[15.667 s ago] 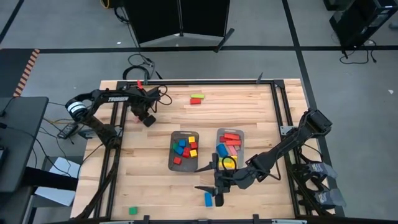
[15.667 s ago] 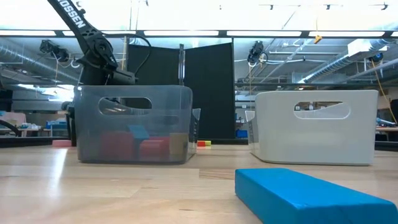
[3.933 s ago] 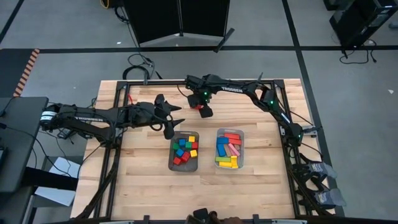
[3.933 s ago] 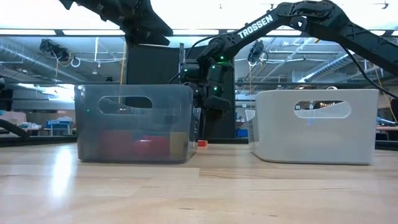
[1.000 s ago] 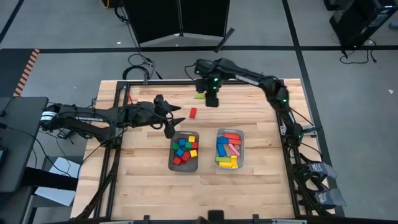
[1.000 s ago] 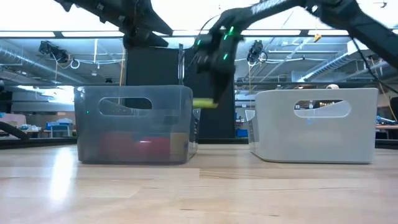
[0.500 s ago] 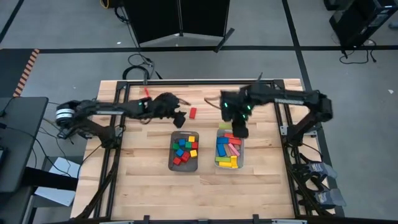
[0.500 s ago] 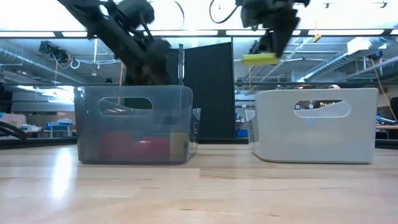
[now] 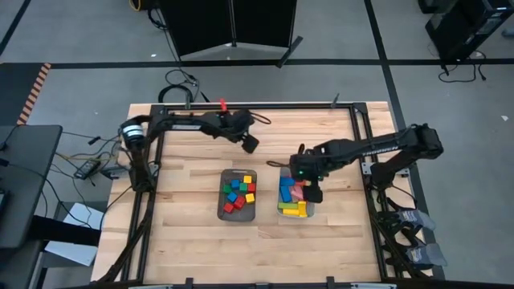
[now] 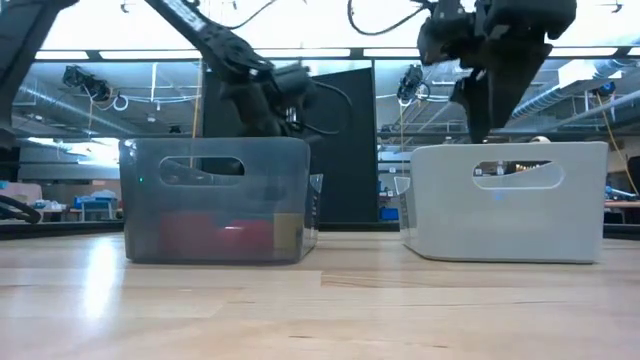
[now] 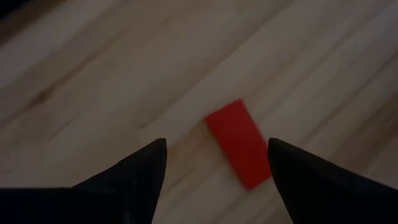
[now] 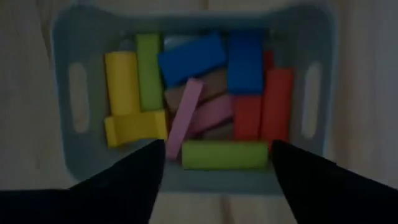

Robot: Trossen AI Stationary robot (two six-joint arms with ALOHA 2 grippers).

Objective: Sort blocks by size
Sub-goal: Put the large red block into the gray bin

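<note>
A red block (image 11: 239, 142) lies flat on the bare wood. My left gripper (image 9: 249, 143) hangs open above it, one finger on each side, and hides it in the high view. My right gripper (image 9: 311, 191) is open and empty above the pale blue-grey tray (image 12: 62, 93), which holds several long bars. A yellow-green bar (image 12: 224, 154) lies flat along one long wall of that tray. The dark grey tray (image 9: 222, 193) to its left holds several small cubes (image 9: 238, 191).
The two trays stand side by side at the table's middle; in the low view the dark one (image 10: 215, 200) shows left and the pale one (image 10: 510, 200) right. Bare wood lies around them. A metal frame (image 9: 357, 128) runs along the table's edges.
My right gripper has carried the yellow-green bar from the table's far side toward the near edge and down over the pale tray; the bar has left the gripper and lies in the tray. My left gripper has gone toward the right and far edges, to above the red block.
</note>
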